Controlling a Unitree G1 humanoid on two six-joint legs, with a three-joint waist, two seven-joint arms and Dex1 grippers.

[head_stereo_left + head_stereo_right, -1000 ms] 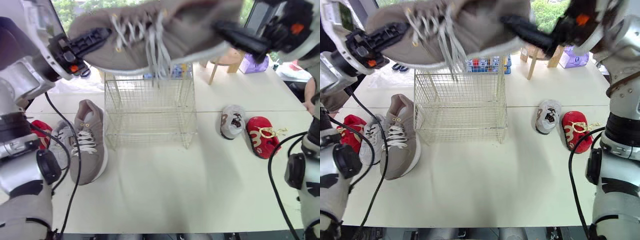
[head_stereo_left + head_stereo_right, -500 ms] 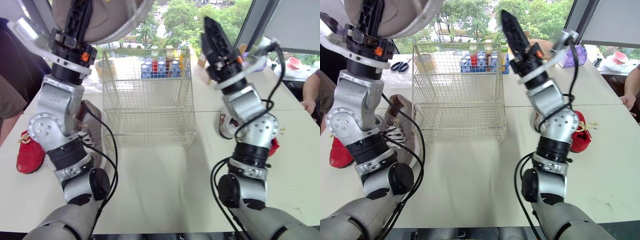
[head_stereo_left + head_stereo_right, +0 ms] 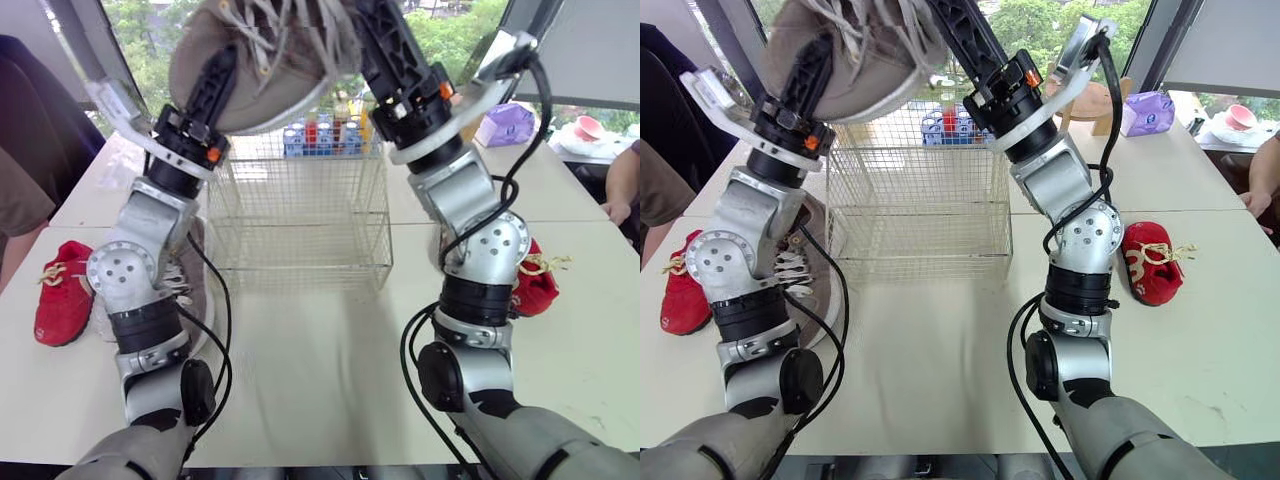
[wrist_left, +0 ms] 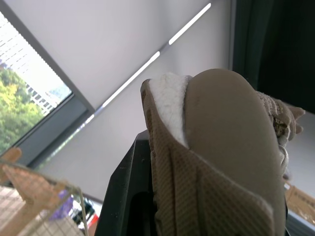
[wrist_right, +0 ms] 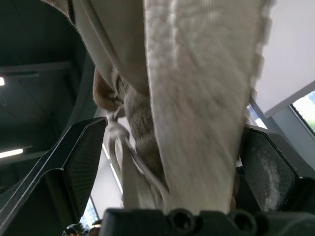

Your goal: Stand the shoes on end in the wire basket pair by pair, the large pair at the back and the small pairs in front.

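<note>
At the table's [image 3: 320, 350] nine o'clock edge lies a small red shoe [image 3: 62, 305], with a person's sleeve [image 3: 20, 200] beyond it. Just right of that, a flat tan shoe [image 3: 805, 222] lies on the table, at nine o'clock from the wire basket [image 3: 300, 215]. High above the basket, the left gripper [image 3: 222, 70] is clamped on a raised tan shoe [image 3: 265, 60], one finger flat against its sole. The right gripper [image 3: 372, 35] straddles the same shoe from its three o'clock side, fingers spread wide, one clear of the fabric. Another red shoe [image 3: 1150, 262] lies at the basket's three o'clock.
</note>
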